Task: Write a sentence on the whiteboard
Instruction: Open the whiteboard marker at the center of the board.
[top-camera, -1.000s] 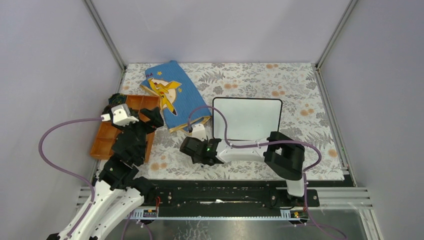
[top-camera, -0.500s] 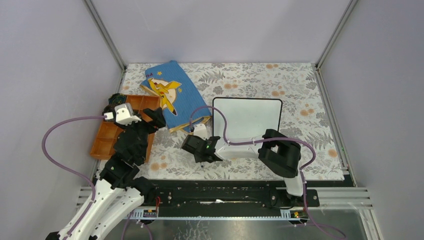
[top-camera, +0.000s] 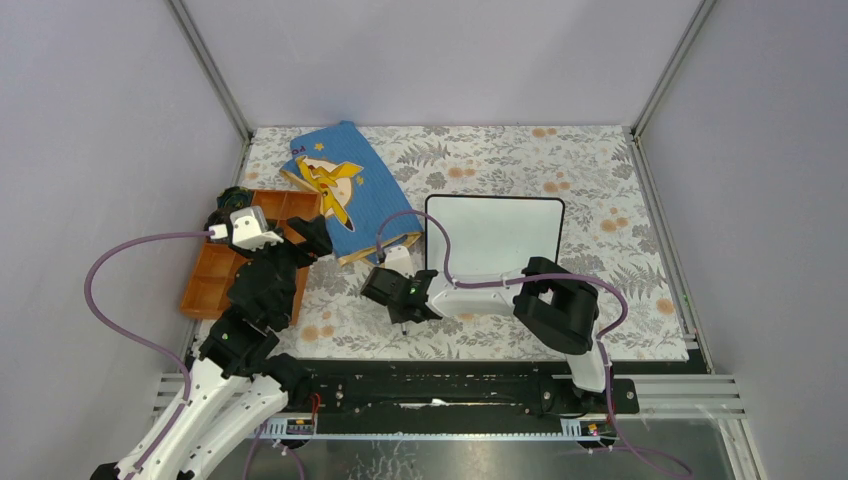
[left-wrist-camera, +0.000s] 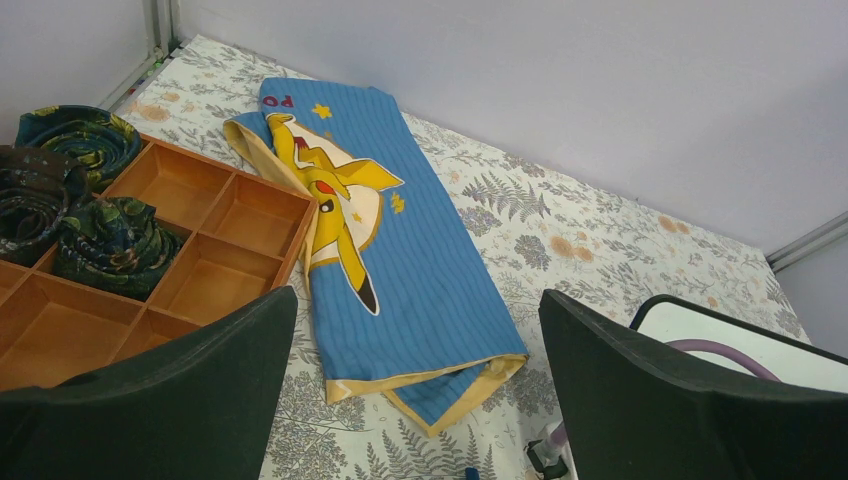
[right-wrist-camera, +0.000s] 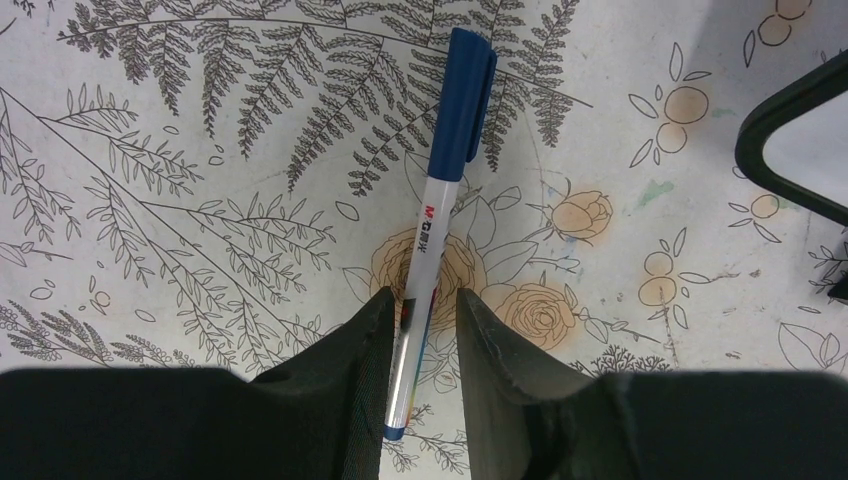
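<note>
The whiteboard (top-camera: 493, 237) lies flat on the floral cloth and its face is blank; no sentence shows on it. Its black corner shows in the right wrist view (right-wrist-camera: 800, 140) and the left wrist view (left-wrist-camera: 745, 335). A blue-capped white marker (right-wrist-camera: 440, 190) lies on the cloth left of the board. My right gripper (right-wrist-camera: 421, 292) is low over its rear end, jaws narrowly open around the barrel, the left finger touching and a small gap at the right. In the top view this gripper (top-camera: 385, 290) is beside the board's near left corner. My left gripper (left-wrist-camera: 418, 295) is wide open and empty.
A blue picture towel lies left of the board. An orange compartment tray (top-camera: 225, 265) with rolled dark fabrics (left-wrist-camera: 90, 215) sits at the left, under my left arm. A purple cable (top-camera: 440, 250) arcs over the board's left edge.
My right gripper has moved down a little. My left arm has barely moved.
</note>
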